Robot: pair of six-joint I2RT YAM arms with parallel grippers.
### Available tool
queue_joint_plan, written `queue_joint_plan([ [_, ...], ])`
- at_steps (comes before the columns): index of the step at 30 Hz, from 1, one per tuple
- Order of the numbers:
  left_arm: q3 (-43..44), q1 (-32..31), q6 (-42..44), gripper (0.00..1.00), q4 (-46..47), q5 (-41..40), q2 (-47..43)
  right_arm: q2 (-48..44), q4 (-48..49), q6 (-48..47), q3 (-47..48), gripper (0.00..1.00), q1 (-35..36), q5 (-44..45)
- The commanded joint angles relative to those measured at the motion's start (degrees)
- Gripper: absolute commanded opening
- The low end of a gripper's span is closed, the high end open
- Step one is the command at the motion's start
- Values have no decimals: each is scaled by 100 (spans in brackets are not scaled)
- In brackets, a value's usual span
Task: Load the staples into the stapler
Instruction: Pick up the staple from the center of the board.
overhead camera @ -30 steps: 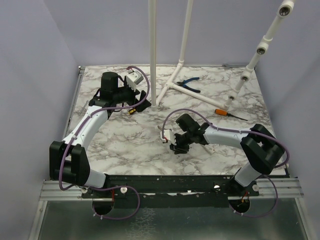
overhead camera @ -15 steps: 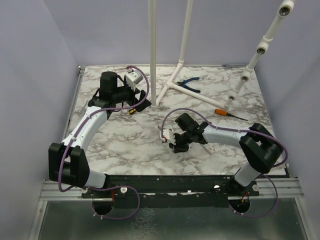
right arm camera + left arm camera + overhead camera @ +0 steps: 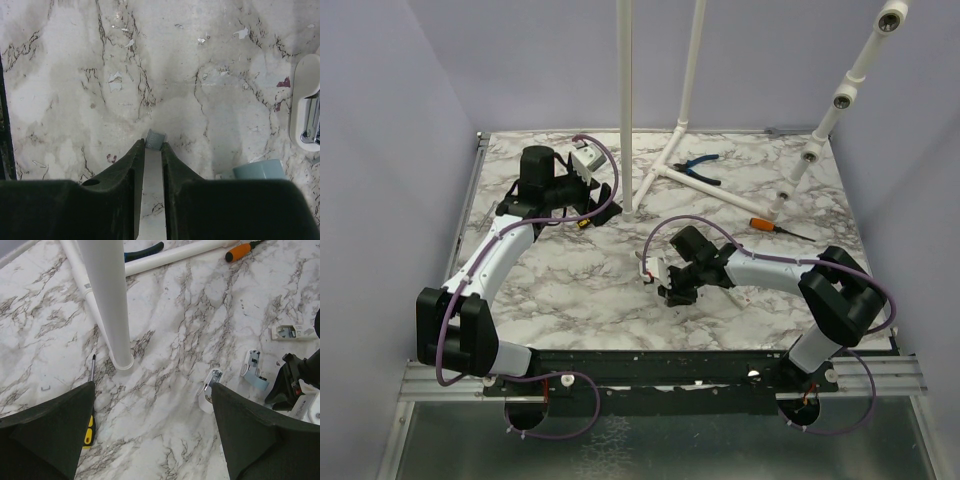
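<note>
On the white marble table (image 3: 570, 290), just beside my right gripper (image 3: 153, 147), lies the small pale blue-green stapler (image 3: 260, 170). It rests on the table near the fingers but not touching them, at the lower right of the right wrist view. The right gripper's jaws are almost together and pinch a small blue-grey piece (image 3: 155, 138) right at their tips. I cannot tell if that piece is the staples. A bit farther out lies a white rounded piece with silvery metal inside (image 3: 306, 107).

My left gripper (image 3: 152, 387) hangs well apart from the stapler, over the far left part of the table, with its jaws spread wide. Beside it stands a white plastic pipe (image 3: 107, 295), and a yellow-handled screwdriver (image 3: 90, 422) lies near the pipe's foot. An orange-handled screwdriver (image 3: 240, 250) and dark-handled pliers (image 3: 144, 250) lie farther off. A small grey mark on another pipe lying behind is too small to read.
</note>
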Motion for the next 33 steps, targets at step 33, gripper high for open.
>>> queue_joint_plan([
  [33, -207, 45, -12, 99, 86, 18, -259, 15, -139, 499, 91, 12, 13, 194],
])
